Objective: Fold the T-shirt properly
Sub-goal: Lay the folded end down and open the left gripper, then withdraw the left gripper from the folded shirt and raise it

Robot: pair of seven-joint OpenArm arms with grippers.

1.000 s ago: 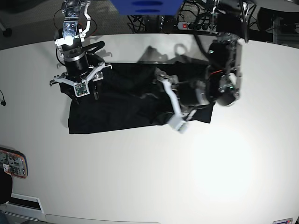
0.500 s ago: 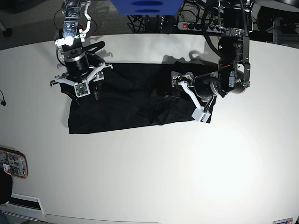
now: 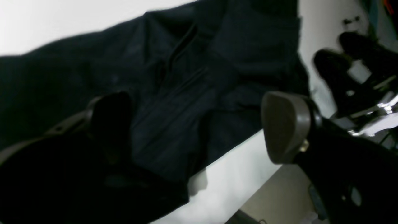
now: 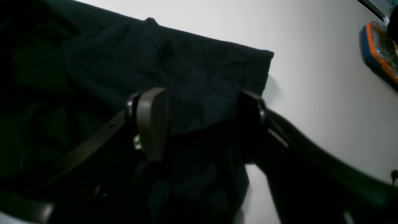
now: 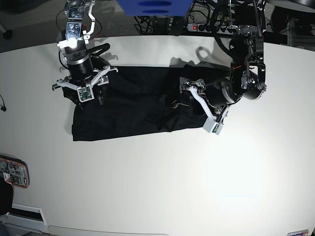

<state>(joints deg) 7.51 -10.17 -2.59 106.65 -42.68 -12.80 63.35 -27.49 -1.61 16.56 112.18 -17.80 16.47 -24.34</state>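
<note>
The black T-shirt (image 5: 128,105) lies spread across the far half of the white table (image 5: 162,187), with wrinkles near its middle. My left gripper (image 5: 176,98) hangs well above the shirt's right part. In the left wrist view it (image 3: 199,127) is open, with creased cloth (image 3: 186,93) beneath and nothing held. My right gripper (image 5: 91,104) is over the shirt's left end. In the right wrist view it (image 4: 200,124) is open over the cloth, near a shirt corner (image 4: 261,59).
An orange-and-blue object (image 5: 12,172) lies at the table's left edge and also shows in the right wrist view (image 4: 377,49). A power strip (image 5: 197,27) and cables lie behind the table. A blue object (image 5: 152,7) hangs at the top.
My left arm has drawn back to the right from the shirt's middle, and the shirt's right part now lies flatter. The right arm has not moved.
</note>
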